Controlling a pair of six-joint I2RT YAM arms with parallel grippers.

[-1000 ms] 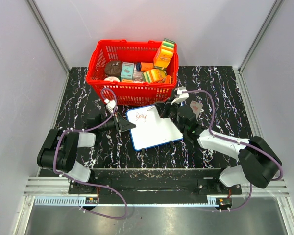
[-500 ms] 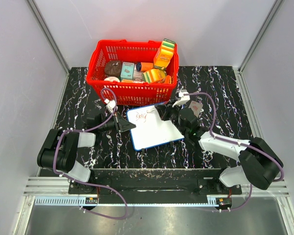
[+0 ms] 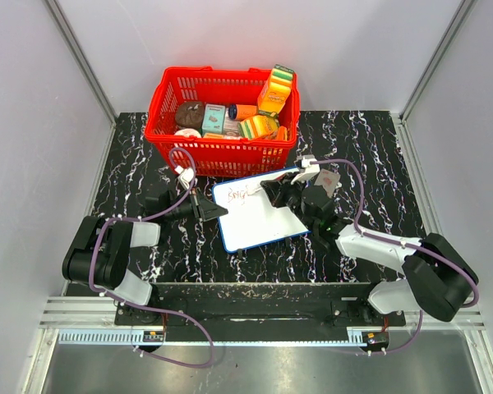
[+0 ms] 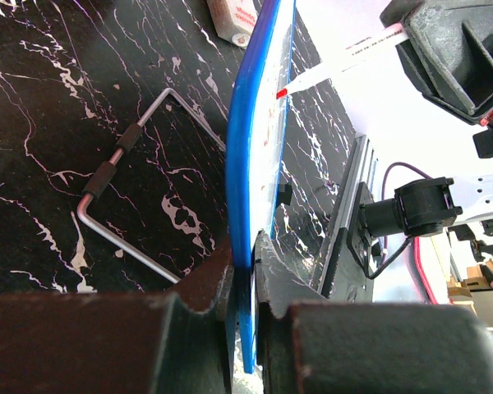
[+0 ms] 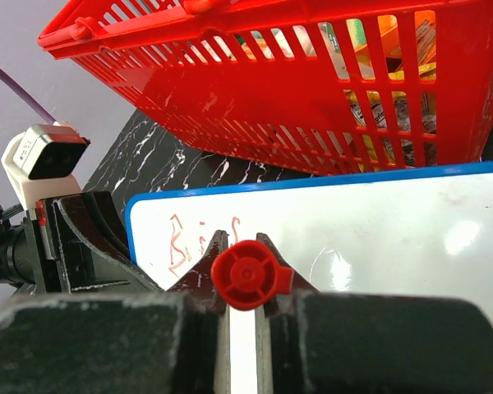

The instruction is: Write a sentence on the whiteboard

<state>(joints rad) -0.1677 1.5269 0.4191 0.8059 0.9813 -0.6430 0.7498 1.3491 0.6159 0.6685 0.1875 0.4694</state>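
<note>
The whiteboard [image 3: 259,217], white with a thin blue frame, lies in front of the basket; the left wrist view shows it edge-on [image 4: 259,148]. My left gripper [image 3: 216,211] [image 4: 245,254] is shut on its left edge. My right gripper [image 3: 273,190] [image 5: 242,246] is shut on a red marker [image 5: 245,275], held over the board's upper middle. The marker tip [image 4: 283,93] meets the board's surface. The sentence [image 3: 237,196] [image 5: 181,242] is a few scrawled red letters near the board's top left corner, partly hidden behind my right fingers.
A red plastic basket [image 3: 222,156] holding several packaged items stands just behind the board [image 5: 312,107]. A bent metal bar with black grips [image 4: 107,176] lies on the black marble table [image 3: 378,164] beside the board. Grey walls close in both sides.
My right gripper has moved only slightly with the marker, toward the front of the board. The left gripper and the board have stayed put.
</note>
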